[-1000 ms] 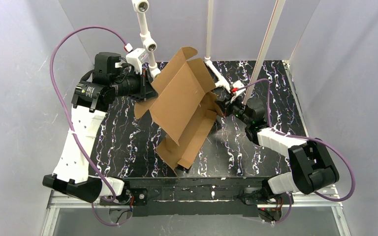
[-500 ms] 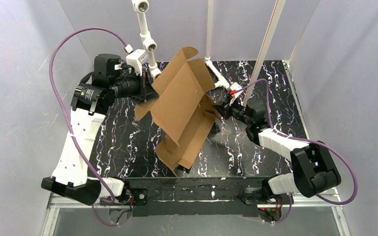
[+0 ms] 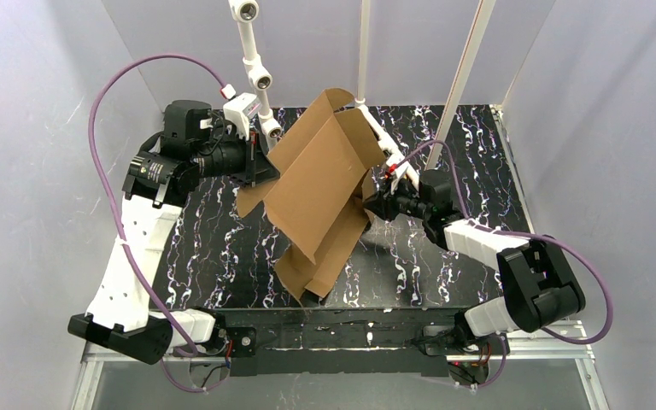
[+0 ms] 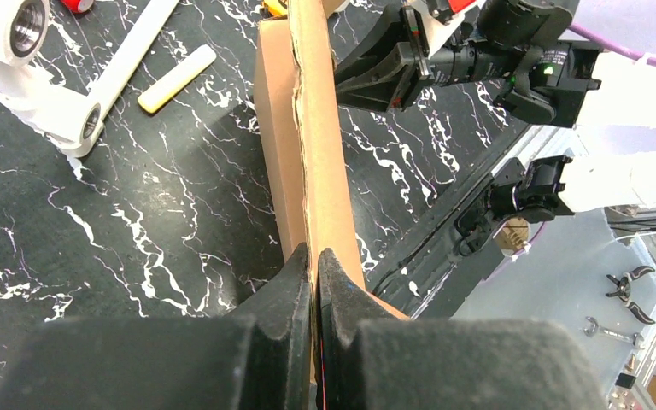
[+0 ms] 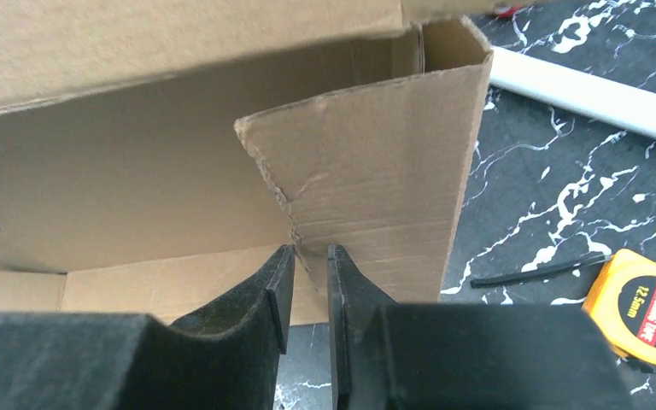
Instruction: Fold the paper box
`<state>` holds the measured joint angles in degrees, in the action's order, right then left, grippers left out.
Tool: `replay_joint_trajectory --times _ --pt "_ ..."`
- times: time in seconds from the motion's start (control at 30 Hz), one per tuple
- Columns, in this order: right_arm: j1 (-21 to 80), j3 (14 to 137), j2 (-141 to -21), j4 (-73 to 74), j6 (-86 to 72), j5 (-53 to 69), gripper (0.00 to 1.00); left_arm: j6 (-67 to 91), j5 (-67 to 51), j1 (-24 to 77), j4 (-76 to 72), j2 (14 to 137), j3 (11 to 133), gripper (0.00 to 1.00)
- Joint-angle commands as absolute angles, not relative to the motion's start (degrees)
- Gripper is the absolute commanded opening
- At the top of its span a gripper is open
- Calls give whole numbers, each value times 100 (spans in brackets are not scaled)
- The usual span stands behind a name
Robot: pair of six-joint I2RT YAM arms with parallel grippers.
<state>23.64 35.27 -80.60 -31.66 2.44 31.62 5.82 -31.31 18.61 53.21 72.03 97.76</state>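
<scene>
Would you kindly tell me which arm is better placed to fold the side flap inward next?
Probably the right arm: the right hand is slightly open at the side flap, while the left hand clamps the paper box by its large panel.

One legible marking is "2m", printed in yellow on the face label of the yellow tape measure (image 5: 641, 295). In the right wrist view, the tape measure lies well to the right of the right gripper (image 5: 310, 256). Smaller print on the same label can also be read.
</scene>
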Motion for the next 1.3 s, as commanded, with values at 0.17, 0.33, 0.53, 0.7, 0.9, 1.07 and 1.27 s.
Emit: replay_joint_trajectory --times 0.17,0.33,0.53,0.7,0.9,1.07,1.27 --pt "2091 4289 -8153 -1849 1554 3903 30 321 -3279 1909 5606 7006 9653 0" --pt "1911 4500 -8047 -1165 2368 4330 41 310 -3269 1908 5616 7028 9663 0" --pt "1854 4730 -8054 -456 3129 4698 55 290 -3215 1908 5646 7019 9677 0" --pt "1638 4892 -7920 342 3865 5046 66 266 -3123 1907 5676 7017 9678 0" --pt "1101 5038 -7752 815 4281 5483 71 206 -3144 1917 5685 7015 9702 0" --pt "798 5108 -7631 1139 4570 5715 72 151 -3130 1926 5689 7004 9679 0" --pt "483 5247 -7470 1636 4927 5958 72 89 -3065 1941 5720 6975 9654 0"
